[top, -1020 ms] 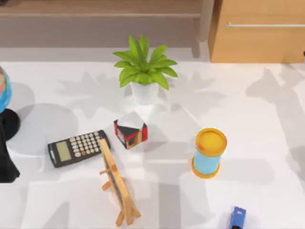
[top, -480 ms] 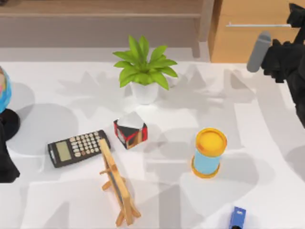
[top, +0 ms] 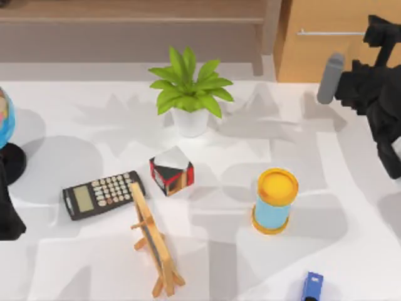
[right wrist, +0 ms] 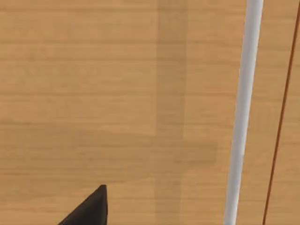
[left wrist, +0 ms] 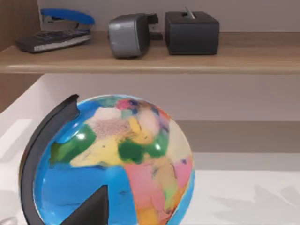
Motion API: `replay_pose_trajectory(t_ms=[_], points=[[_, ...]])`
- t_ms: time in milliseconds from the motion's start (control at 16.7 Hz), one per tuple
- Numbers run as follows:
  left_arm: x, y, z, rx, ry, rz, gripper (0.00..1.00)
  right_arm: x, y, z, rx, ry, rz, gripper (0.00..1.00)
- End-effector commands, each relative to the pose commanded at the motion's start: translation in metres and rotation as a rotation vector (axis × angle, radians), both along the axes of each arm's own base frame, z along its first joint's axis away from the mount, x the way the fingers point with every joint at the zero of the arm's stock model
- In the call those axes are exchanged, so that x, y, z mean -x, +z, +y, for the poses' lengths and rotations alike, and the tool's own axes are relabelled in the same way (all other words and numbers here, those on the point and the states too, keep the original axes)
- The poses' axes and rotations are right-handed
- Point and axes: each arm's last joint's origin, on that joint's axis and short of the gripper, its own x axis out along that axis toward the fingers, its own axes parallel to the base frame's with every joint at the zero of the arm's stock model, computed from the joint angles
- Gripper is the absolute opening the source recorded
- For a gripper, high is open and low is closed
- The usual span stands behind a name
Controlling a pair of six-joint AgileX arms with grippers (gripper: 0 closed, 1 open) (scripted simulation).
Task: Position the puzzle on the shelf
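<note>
The puzzle is on the desk in front of the plant, just right of the calculator. My left gripper [top: 7, 216] sits at the desk's left edge by the globe [left wrist: 115, 161], facing the shelf [top: 131, 19]. My right gripper [top: 381, 37] hangs at the far right corner against the cabinet [top: 326, 59]; whether either is apart or together, I cannot tell.

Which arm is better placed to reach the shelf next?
Probably right: the right arm is up at the back by the cabinet, near the end of the shelf; the left arm sits parked beside the globe.
</note>
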Motion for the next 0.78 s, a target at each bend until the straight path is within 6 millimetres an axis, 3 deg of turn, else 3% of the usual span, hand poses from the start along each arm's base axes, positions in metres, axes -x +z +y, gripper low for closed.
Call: replay_pose_trajectory(t_ms=[480,720,780], points=[[0.0,0.0,0.0,0.0,0.0,0.0,1.0,-0.023,0.0,0.0,0.0,0.0,0.0,1.0],[0.0,0.0,0.0,0.0,0.0,0.0,1.0,-0.025,0.0,0.0,0.0,0.0,0.0,1.0],[0.0,0.0,0.0,0.0,0.0,0.0,1.0,-0.025,0.0,0.0,0.0,0.0,0.0,0.92]])
